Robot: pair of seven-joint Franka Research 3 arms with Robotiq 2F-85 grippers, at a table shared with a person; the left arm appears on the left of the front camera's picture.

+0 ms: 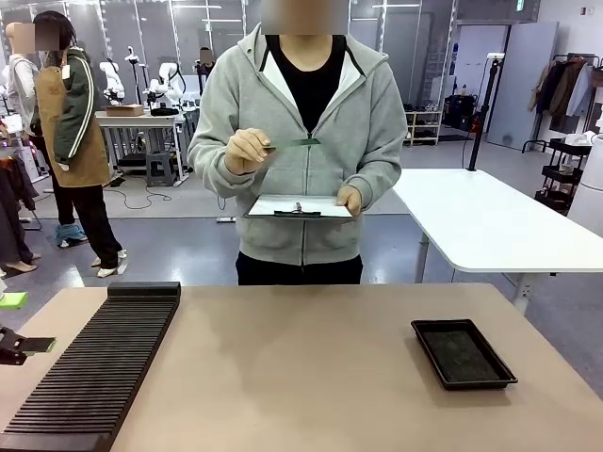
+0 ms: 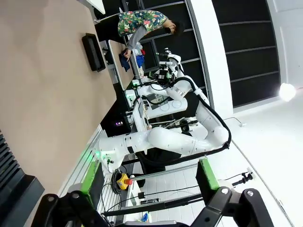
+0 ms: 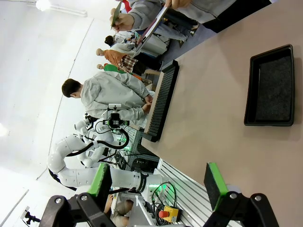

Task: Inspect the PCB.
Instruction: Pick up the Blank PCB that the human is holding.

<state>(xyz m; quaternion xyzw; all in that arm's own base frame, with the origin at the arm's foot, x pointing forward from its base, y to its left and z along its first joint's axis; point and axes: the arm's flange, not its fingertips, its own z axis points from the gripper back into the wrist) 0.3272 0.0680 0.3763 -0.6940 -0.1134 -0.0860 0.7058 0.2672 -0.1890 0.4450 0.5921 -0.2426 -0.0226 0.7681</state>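
The PCB (image 1: 294,143) is held edge-on above a clipboard (image 1: 300,206) by the person (image 1: 363,122), apparently under inspection, while the left gripper (image 2: 149,176) and right gripper (image 3: 156,182) are spread empty; a handover is probably needed next.

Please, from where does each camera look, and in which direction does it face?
Front view: on the robot's side, faces across the table at the person holding the PCB and clipboard; two green-padded fingers at the left edge.
Left wrist view: rolled sideways, looks past the open left gripper along the table toward a white arm.
Right wrist view: rolled sideways, looks past the open right gripper over the rack toward the person.
Shared: all three show the black tray.
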